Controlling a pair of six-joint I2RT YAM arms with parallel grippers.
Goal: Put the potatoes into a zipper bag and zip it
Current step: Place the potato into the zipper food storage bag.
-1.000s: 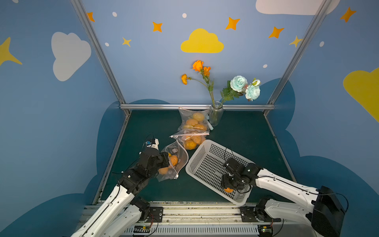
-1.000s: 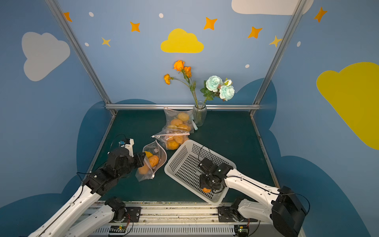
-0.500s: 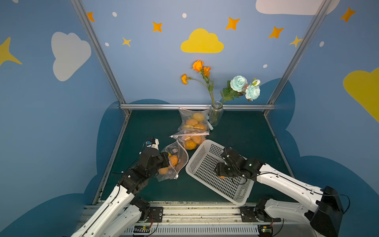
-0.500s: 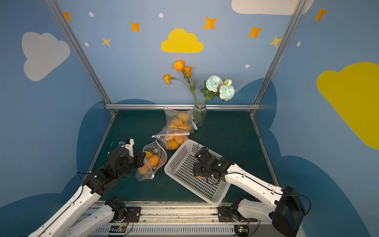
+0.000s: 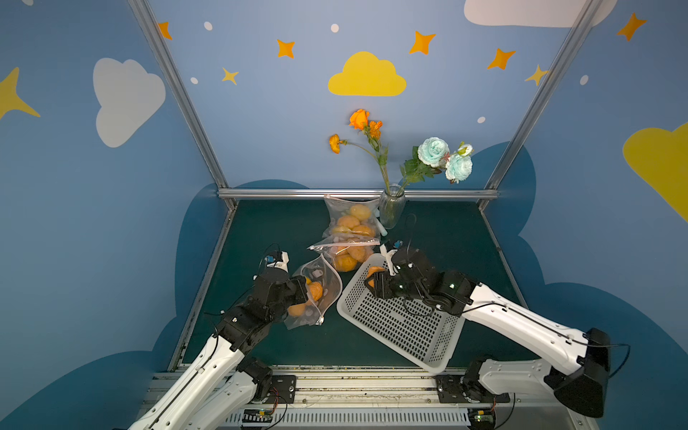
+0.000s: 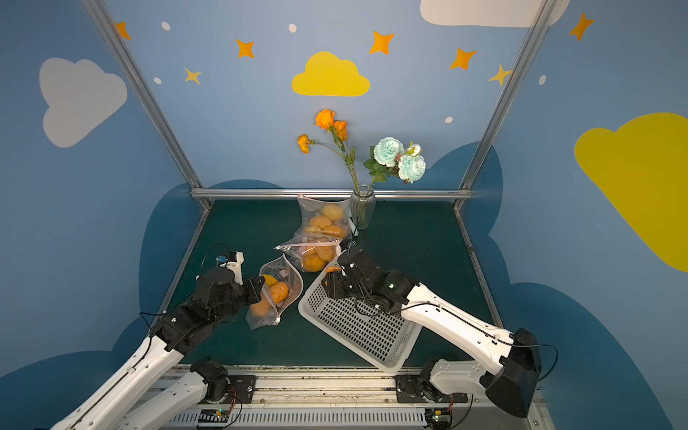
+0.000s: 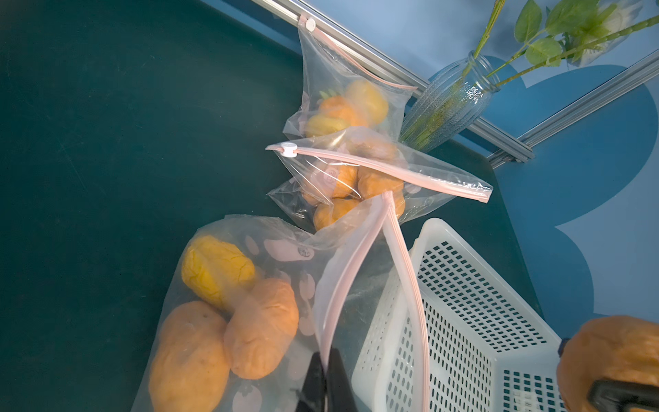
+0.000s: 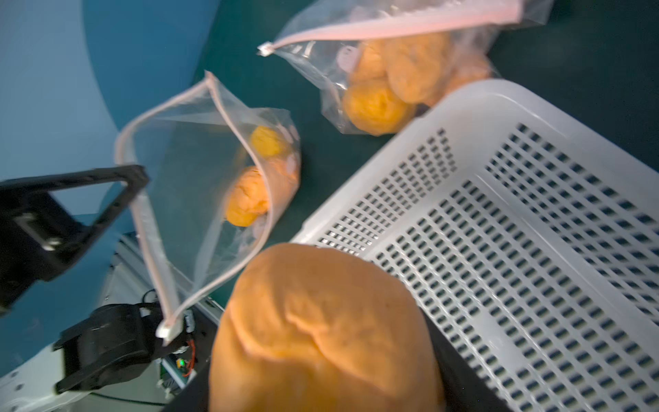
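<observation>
Right jaws: part open, clamped across one orange potato (image 8: pixel 321 339), whose wrinkled skin bulges out past them. Left jaws: fully closed, pinching the pink zip strip at the rim of the open zipper bag (image 7: pixel 281 246) and holding its mouth apart.

Change over the last second: your right arm has carried the potato from the lower right end of the white basket (image 5: pixel 402 327) up to its upper left corner in both top views. Your left arm and the bag have not shifted. The potato now hangs just beside the bag mouth, not yet over it.

Inside the open bag: three potatoes (image 7: pixel 262 326), two orange and one yellow, lying low in the bag on the worktop (image 5: pixel 446 238). No potato shows in the visible part of the basket, so this looks like the last one to load. Toward the upper centre of the frame, two further filled bags (image 7: pixel 356 178) lie with strips that appear closed, the rear one just beside the glass vase (image 5: pixel 391 206).

Judgement: the transfer is nearly done. The drop into the mouth comes next, then zipping. Watch the lip on the basket side: it stands close to the basket wall and could catch the potato.
</observation>
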